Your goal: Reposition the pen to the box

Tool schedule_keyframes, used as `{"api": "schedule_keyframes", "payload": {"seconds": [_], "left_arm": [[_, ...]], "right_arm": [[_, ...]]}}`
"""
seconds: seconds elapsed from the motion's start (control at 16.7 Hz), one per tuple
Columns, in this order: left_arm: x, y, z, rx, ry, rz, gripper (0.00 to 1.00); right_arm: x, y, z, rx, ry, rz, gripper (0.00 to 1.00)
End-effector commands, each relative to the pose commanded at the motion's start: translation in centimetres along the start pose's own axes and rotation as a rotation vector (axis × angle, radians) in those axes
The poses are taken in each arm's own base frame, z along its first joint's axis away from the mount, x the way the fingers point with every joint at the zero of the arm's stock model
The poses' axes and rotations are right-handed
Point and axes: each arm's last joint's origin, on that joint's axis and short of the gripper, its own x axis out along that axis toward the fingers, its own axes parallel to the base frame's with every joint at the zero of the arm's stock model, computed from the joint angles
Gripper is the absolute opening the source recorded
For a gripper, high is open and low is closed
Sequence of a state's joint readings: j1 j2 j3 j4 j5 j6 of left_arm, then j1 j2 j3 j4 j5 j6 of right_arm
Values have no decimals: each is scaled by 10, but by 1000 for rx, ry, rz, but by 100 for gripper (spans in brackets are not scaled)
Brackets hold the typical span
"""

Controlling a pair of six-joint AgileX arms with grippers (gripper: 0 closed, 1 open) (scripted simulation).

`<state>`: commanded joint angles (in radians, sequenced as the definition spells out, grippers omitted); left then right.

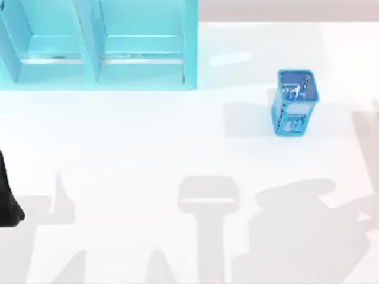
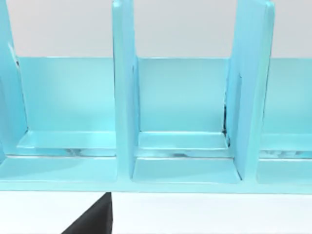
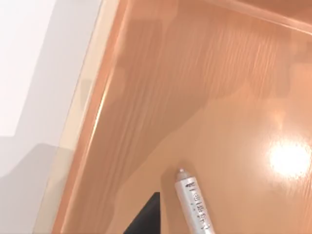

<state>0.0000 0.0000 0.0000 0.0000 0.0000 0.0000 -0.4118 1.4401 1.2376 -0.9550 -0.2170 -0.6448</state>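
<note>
In the right wrist view the pen [image 3: 193, 205] shows its silvery-grey printed barrel, its rounded tip pointing over the floor of the orange-brown wooden box [image 3: 219, 87]. My right gripper [image 3: 163, 224] is over the box near its side wall, open by the pen, with one black finger [image 3: 146, 218] beside the barrel. The pen's black cap end is hidden. My left arm [image 1: 7, 201] is parked at the table's left edge.
A light blue divided shelf [image 1: 100, 47] stands at the back left, facing my left gripper [image 2: 92, 222]. A blue mesh cup [image 1: 294, 102] stands at the back right. White table [image 3: 29, 58] lies just outside the box's wall.
</note>
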Motion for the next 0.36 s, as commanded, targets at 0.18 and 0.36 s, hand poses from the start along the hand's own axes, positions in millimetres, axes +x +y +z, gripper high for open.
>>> {"api": "schedule_keyframes", "payload": {"seconds": [0.18,0.36], "left_arm": [[0,0,0,0,0,0,100],[0,0,0,0,0,0,100]], "right_arm": [[0,0,0,0,0,0,100],[0,0,0,0,0,0,100]]}}
